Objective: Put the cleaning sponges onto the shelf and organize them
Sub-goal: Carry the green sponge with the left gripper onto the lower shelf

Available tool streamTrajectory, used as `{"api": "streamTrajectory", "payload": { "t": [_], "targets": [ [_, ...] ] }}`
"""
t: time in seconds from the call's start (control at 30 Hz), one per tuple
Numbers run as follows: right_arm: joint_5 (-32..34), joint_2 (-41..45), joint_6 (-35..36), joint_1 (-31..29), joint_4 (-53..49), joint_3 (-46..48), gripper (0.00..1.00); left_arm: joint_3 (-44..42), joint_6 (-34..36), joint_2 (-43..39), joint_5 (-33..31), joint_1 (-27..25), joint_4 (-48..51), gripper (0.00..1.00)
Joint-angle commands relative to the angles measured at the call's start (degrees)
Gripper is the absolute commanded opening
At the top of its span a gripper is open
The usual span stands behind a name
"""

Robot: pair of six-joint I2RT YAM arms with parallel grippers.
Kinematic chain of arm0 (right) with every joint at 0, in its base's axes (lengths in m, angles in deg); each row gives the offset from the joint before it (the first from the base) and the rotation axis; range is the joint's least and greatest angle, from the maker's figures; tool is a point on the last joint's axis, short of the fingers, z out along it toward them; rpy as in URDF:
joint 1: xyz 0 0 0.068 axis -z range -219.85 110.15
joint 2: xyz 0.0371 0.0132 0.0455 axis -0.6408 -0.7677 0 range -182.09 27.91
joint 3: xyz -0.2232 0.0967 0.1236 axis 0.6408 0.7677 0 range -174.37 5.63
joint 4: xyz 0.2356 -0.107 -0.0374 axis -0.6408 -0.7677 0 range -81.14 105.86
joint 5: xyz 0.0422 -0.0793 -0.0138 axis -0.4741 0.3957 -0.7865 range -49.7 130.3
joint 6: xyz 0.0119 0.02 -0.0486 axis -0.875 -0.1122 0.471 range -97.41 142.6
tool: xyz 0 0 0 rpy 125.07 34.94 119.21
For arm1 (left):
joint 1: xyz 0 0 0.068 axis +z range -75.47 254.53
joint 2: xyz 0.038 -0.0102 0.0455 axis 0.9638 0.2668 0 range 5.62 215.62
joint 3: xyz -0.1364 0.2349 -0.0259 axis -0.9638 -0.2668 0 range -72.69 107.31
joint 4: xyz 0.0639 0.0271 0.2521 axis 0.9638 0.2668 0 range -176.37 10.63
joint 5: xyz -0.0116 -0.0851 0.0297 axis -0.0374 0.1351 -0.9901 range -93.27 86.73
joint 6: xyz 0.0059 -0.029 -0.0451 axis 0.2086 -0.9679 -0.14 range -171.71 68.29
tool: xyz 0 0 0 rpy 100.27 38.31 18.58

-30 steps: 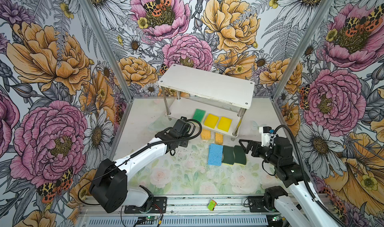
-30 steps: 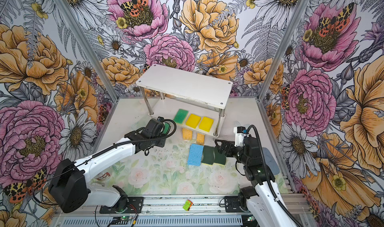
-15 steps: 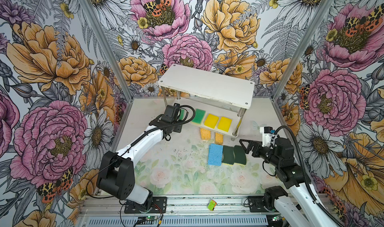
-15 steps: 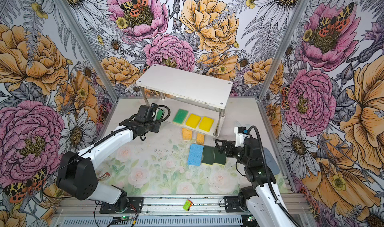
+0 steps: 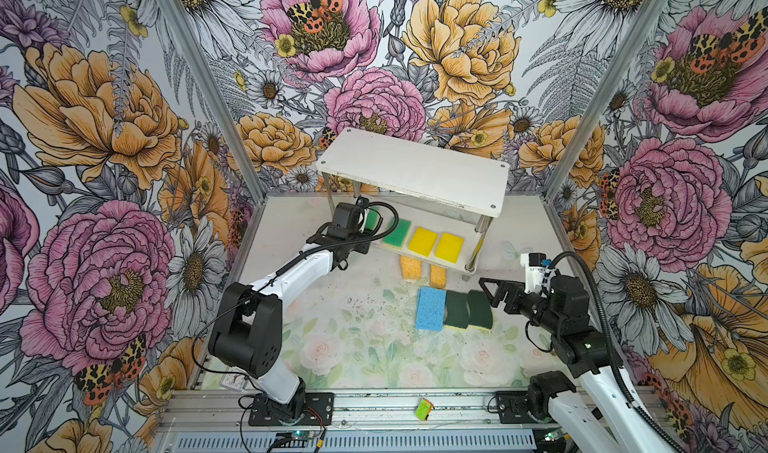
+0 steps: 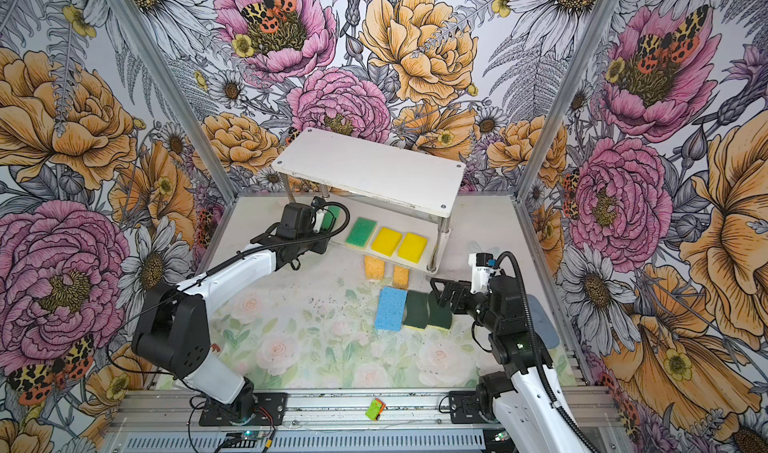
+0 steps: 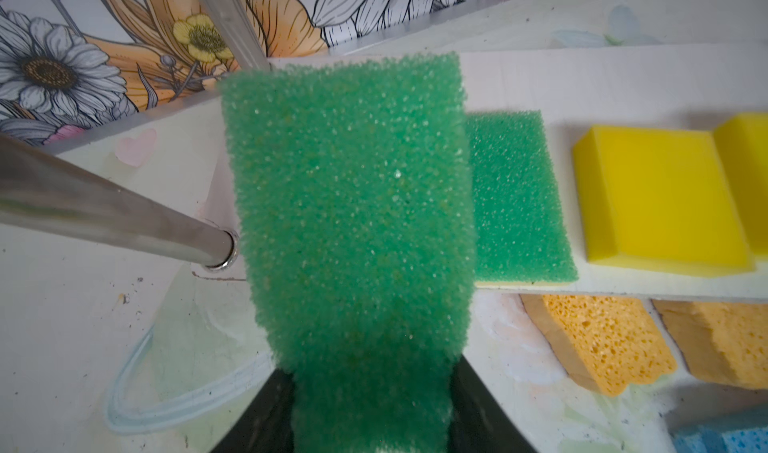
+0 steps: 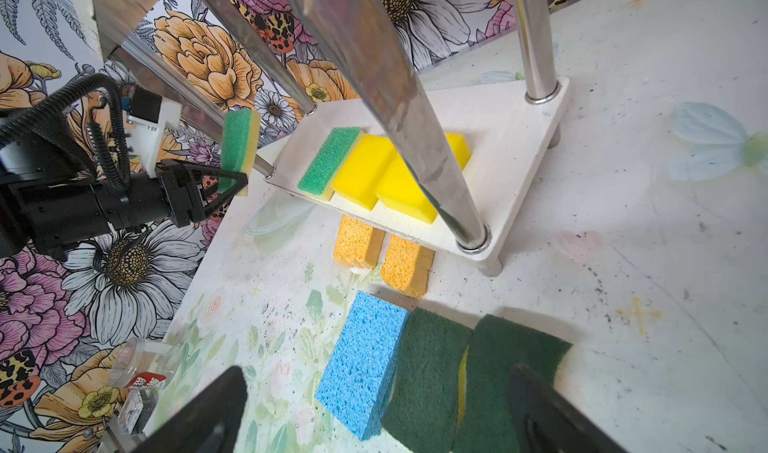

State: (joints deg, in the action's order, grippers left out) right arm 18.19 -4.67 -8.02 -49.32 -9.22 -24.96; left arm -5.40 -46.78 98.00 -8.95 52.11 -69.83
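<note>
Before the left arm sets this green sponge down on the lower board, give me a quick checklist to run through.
1. Left gripper shut on the held green sponge: ok.
2. Green side up, like the placed green sponge: ok.
3. Free spot on the lower board beside it: cannot tell; the held sponge hides it.
4. Clearance from the metal post: cannot tell; it looks close.
5. Right gripper open and out of the way: ok.

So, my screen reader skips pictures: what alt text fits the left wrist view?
The left hand holds a green-topped sponge close to the camera, at the end of the shelf's lower board. On that board lie a second green-topped sponge and two yellow sponges.
</note>
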Motion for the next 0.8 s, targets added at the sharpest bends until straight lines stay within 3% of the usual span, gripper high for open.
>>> {"api": "streamTrajectory", "payload": {
  "t": [0.0,0.77],
  "targets": [
    [0.61,0.51,0.29,-0.34,0.10,-0.70,1.00,0.36,1.58,0.52,2.32,0.70,-5.92,0.52],
    [0.31,1.23,0.14,-0.33,0.03,-0.79,1.00,12.38,-0.32,16.11,3.04,1.89,0.18,0.50]
  ]
}}
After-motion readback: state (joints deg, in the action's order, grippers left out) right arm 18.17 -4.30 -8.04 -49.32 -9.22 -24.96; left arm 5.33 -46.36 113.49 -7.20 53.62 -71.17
